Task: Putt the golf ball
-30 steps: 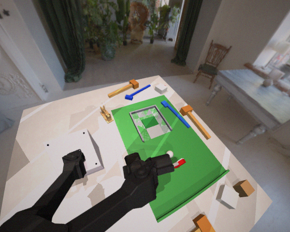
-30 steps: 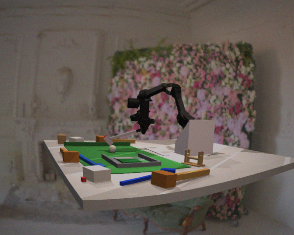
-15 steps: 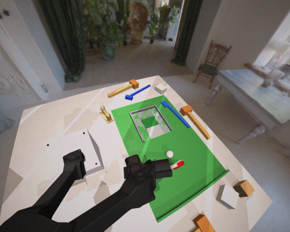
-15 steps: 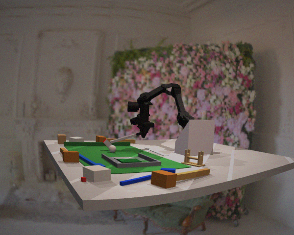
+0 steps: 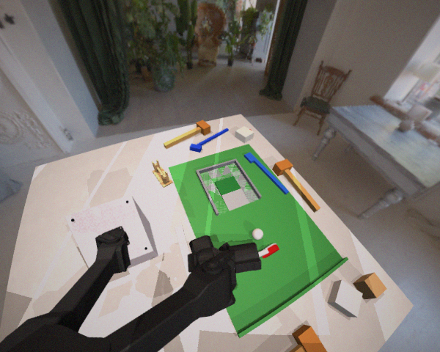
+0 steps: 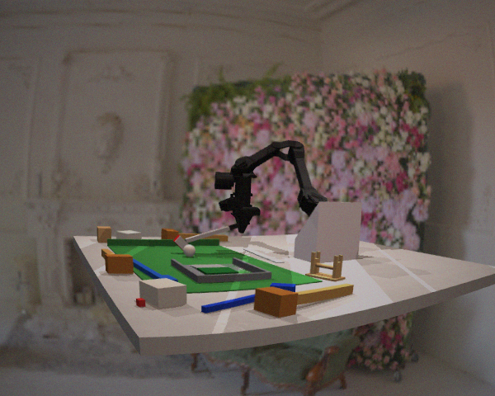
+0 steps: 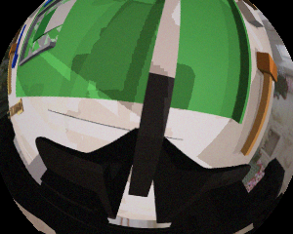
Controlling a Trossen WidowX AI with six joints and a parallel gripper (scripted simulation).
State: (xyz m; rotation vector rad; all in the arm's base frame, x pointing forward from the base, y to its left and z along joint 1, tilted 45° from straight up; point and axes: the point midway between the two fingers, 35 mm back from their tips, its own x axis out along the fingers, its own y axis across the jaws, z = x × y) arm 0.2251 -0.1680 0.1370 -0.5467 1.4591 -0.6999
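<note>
Item: your gripper (image 5: 227,257) (image 6: 241,228) (image 7: 146,135), above the mat edge, closed on the dark grip of the red putter (image 5: 270,251) (image 6: 209,233) (image 7: 158,88). The putter's pale shaft slants down and away from your fingers to the red head.

Item: white golf ball (image 5: 257,233) (image 6: 189,250), near the head, with a narrow gap in the top view.

Item: green mat (image 5: 288,227) (image 6: 153,256) (image 7: 107,58), below your gripper; a raised lip (image 5: 295,297) (image 6: 162,242) (image 7: 245,73) edges one end.

Item: white box (image 5: 99,219) (image 6: 339,230), beside the mat, between you and the arm's side of the table; sharp upright edges.

Item: grey border (image 5: 210,193) (image 6: 233,277) (image 7: 37,53), beyond the ball, walled on three sides. Its open side faces you, with the pale ramp (image 5: 240,199) leading to the raised green (image 5: 227,185) (image 6: 217,270). Mat surface lies between ball and ramp.

Item: small wooden stand (image 5: 161,177) (image 6: 324,276) (image 7: 16,107), just off the mat's far corner.

Item, farthest: blue putter (image 6: 226,303) (image 5: 213,139), beside an orange-headed mallet (image 5: 203,127) (image 6: 275,301).
</note>
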